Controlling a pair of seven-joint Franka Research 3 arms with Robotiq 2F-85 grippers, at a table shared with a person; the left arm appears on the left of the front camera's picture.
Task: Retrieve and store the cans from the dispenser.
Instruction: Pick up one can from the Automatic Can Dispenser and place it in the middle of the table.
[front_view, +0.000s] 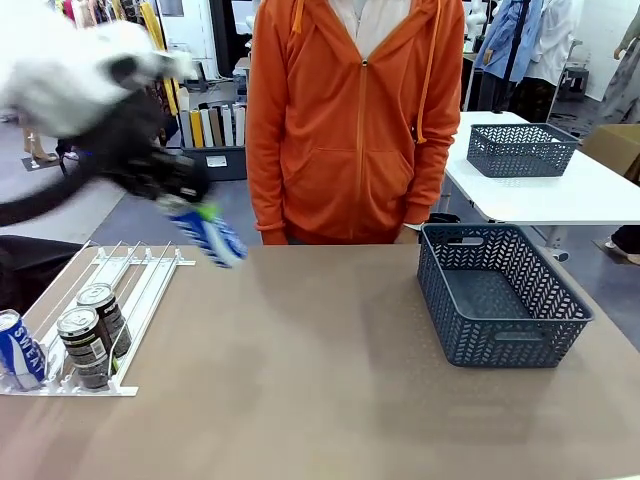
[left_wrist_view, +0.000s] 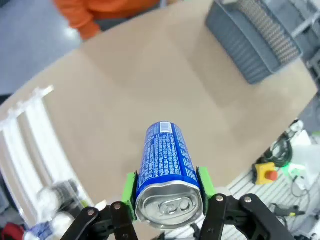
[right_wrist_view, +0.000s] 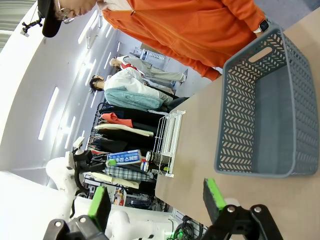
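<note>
My left gripper (front_view: 200, 222) hangs above the table's left part, blurred, shut on a blue can (front_view: 212, 236) that points down and to the right. In the left wrist view the green pads (left_wrist_view: 130, 187) clamp that blue can (left_wrist_view: 166, 165) on both sides, its silver top facing the camera. The white dispenser (front_view: 135, 272) lies at the near left and holds two dark cans (front_view: 105, 315) (front_view: 85, 346) and a blue can (front_view: 20, 350) at its near end. My right gripper (right_wrist_view: 156, 200) is open with nothing between its fingers, off the near edge of the table.
A dark lattice basket (front_view: 500, 295) stands at the table's right, with nothing in it; the left wrist view has the basket (left_wrist_view: 255, 40) at the top right. A person in an orange hoodie (front_view: 355, 120) stands at the far edge. A second basket (front_view: 520, 150) sits on a white table behind.
</note>
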